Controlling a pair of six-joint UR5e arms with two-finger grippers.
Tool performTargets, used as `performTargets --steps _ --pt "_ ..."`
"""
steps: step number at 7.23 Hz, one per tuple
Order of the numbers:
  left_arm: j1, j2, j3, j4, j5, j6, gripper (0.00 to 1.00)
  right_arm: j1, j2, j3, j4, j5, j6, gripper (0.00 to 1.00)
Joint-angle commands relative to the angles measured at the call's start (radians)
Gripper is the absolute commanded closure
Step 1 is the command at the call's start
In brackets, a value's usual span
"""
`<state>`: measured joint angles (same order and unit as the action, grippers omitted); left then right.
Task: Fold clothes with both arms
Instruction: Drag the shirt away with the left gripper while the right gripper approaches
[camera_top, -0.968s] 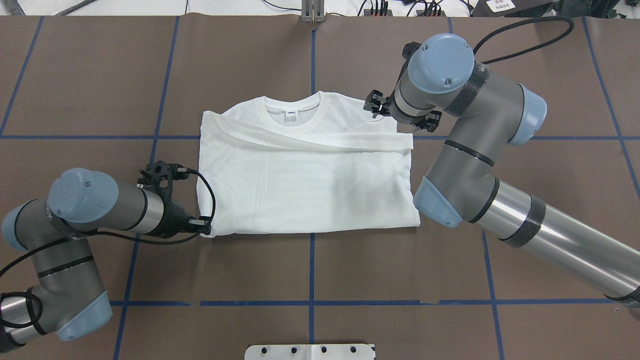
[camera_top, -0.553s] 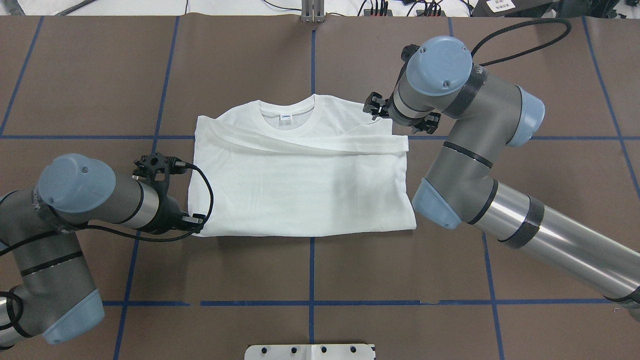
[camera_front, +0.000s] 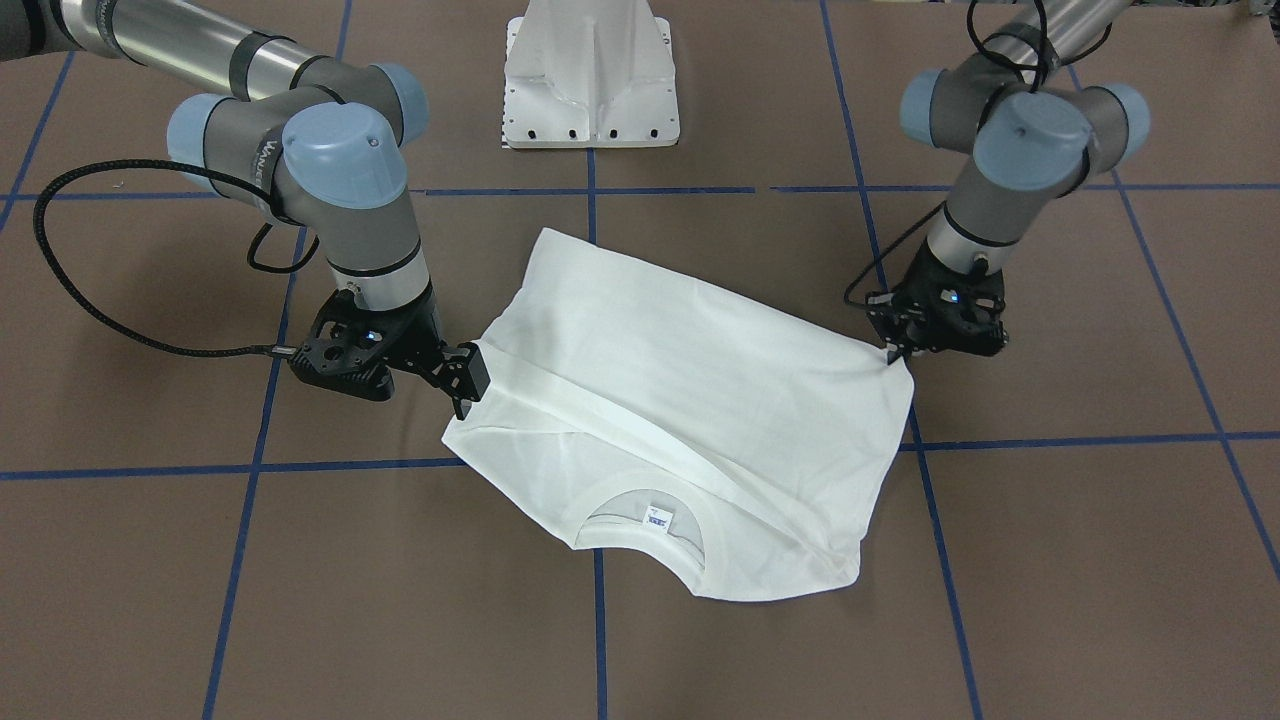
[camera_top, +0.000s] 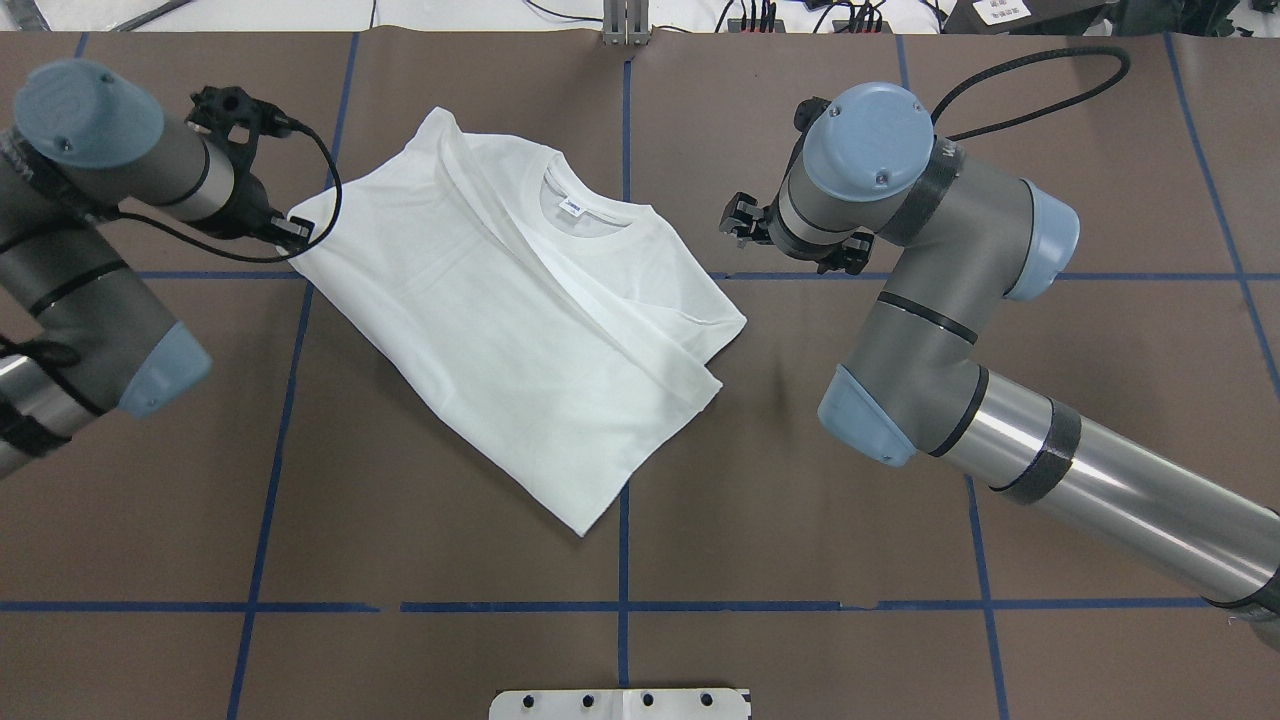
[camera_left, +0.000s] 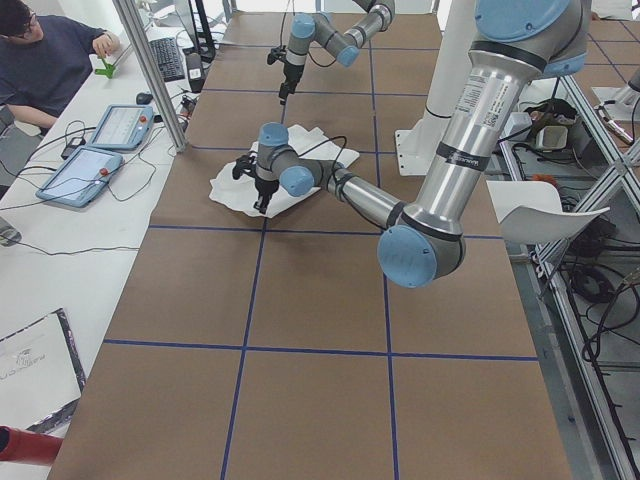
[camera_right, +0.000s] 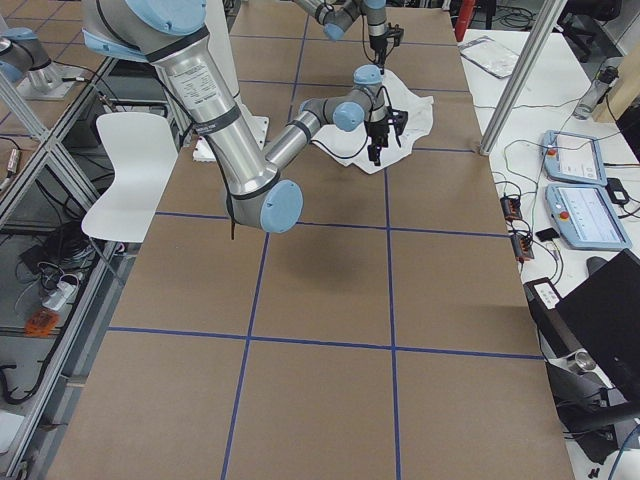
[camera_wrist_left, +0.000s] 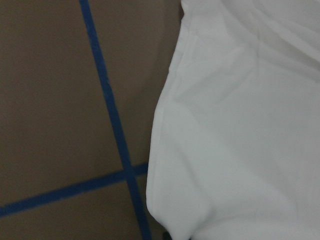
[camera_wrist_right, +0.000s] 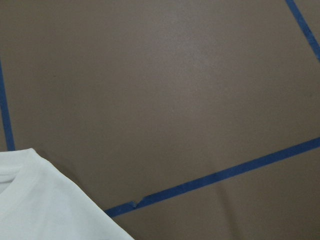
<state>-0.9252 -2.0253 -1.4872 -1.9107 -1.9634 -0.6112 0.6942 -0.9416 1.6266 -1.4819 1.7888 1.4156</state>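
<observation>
The white T-shirt (camera_top: 500, 330) lies folded and skewed on the brown table, collar (camera_top: 590, 215) and neck label up; no printed text shows. It also shows in the front view (camera_front: 680, 400). My left gripper (camera_top: 297, 230) is shut on the shirt's hem corner at the far left, which the front view also shows (camera_front: 893, 352). The left wrist view is half filled by the white cloth (camera_wrist_left: 235, 125). My right gripper (camera_top: 737, 222) is open, empty, and beside the shirt's right edge (camera_front: 462, 378). The right wrist view has only a collar edge (camera_wrist_right: 30, 200).
The white pedestal base (camera_front: 590, 90) stands at the robot's side of the table, and its edge shows in the overhead view (camera_top: 620, 703). Blue tape lines (camera_top: 623, 560) cross the brown table. Operators' tablets and cables (camera_left: 95, 150) lie past the far edge.
My left gripper swung far out and away, dragging the hem corner. The shirt turned clockwise and slid left, out from under my right gripper, which hardly moved.
</observation>
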Motion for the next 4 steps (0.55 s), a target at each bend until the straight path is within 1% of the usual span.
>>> performTargets --steps 1,2,3,4 --pt "-0.055 -0.268 0.382 -0.077 0.100 0.060 1.00 -0.008 0.004 0.009 0.000 -0.002 0.003 0.00" --pt "-0.072 -0.321 0.481 -0.144 0.109 0.060 1.00 -0.015 0.006 0.007 0.000 -0.002 0.003 0.00" --pt "-0.082 -0.316 0.481 -0.181 0.103 0.098 0.62 -0.021 0.009 0.003 0.000 -0.003 0.002 0.00" --pt "-0.099 -0.271 0.431 -0.214 0.092 0.242 0.01 -0.024 0.030 -0.019 0.002 -0.011 0.002 0.00"
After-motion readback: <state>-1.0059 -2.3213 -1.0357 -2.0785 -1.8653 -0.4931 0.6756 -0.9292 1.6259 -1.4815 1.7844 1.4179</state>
